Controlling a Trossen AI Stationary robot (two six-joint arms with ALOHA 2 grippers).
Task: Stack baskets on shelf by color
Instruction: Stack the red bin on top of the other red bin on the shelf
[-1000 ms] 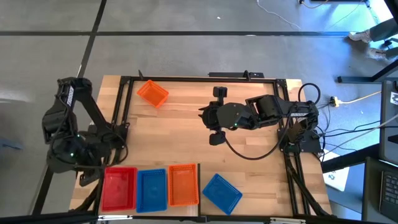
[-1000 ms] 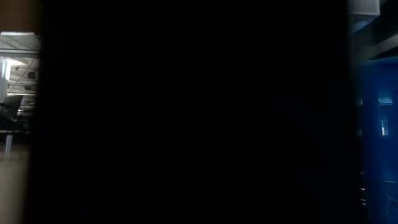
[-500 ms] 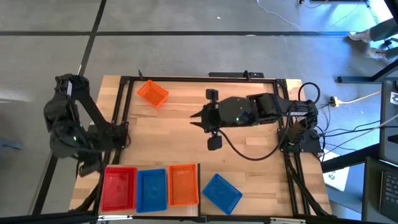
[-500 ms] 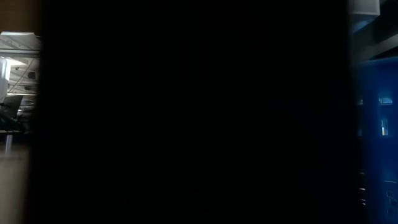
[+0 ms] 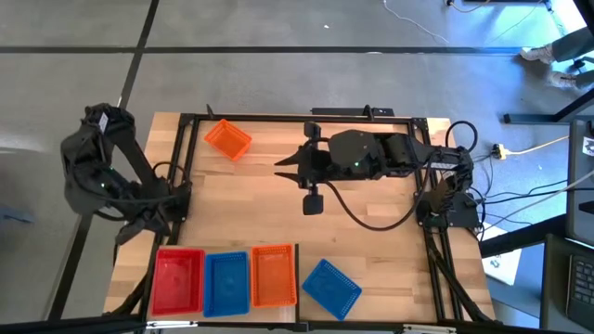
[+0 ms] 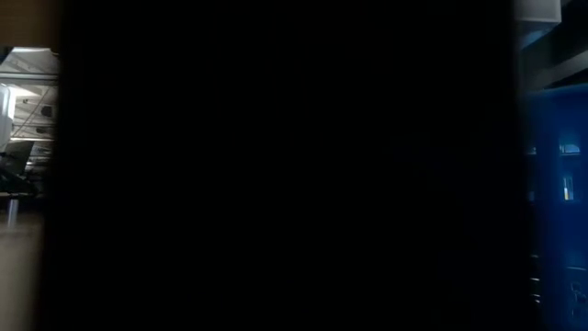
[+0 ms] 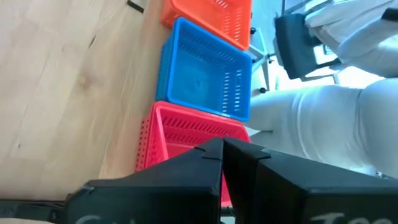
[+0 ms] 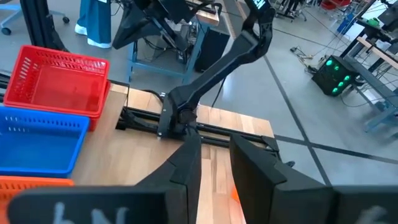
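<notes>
A red basket (image 5: 178, 280), a blue basket (image 5: 225, 282) and an orange basket (image 5: 273, 276) stand side by side at the table's near edge; I cannot make out a separate shelf panel under them. A second blue basket (image 5: 331, 286) lies askew to their right. A lone orange basket (image 5: 227, 139) sits near the far left corner. My right gripper (image 5: 280, 170) hovers open over mid-table, pointing left, right of that orange basket. My left gripper (image 5: 139, 229) is shut, off the row's left end, with the red basket (image 7: 186, 134) just beyond its fingers.
A black frame (image 5: 186, 148) runs along the table's left, far and right sides. Bare planks (image 5: 241, 209) lie between the far orange basket and the near row. The low view is almost wholly blocked by something dark. Cables (image 5: 464, 199) hang at the right edge.
My right gripper has swung toward the table's left, closing on the far orange basket, and has turned about its wrist. My left arm has drawn back from the red basket toward the far left. No basket has moved.
</notes>
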